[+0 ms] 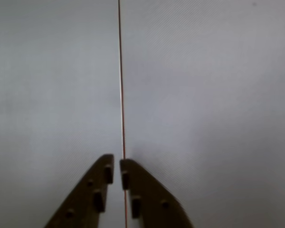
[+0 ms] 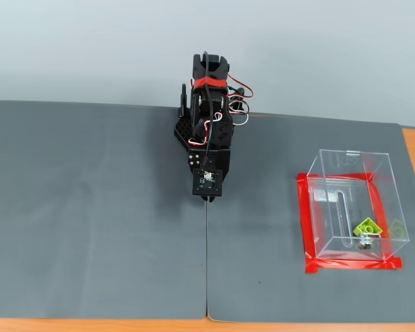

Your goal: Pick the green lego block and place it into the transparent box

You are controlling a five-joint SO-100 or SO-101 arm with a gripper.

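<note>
From the fixed view I see the arm folded up at the far middle of the table, standing on the grey mat that covers nearly all of it. The wrist points down toward the seam where two mat sheets meet, and that seam runs from below the arm to the near edge.

In the wrist view the pincer comes in from the bottom edge. Its two dark fingers are drawn almost together, with only a thin slit between the tips, and nothing sits between them. Beyond the tips I see only grey mat and the seam as a thin reddish line running straight up the picture.

The clear box stands well to the right of the arm, inside a frame of red tape stuck to the mat. The green brick lies inside the box, at its near right corner, just beside a small metal fitting on the floor of the box. A faint greenish reflection shows on the box's right wall.
</note>
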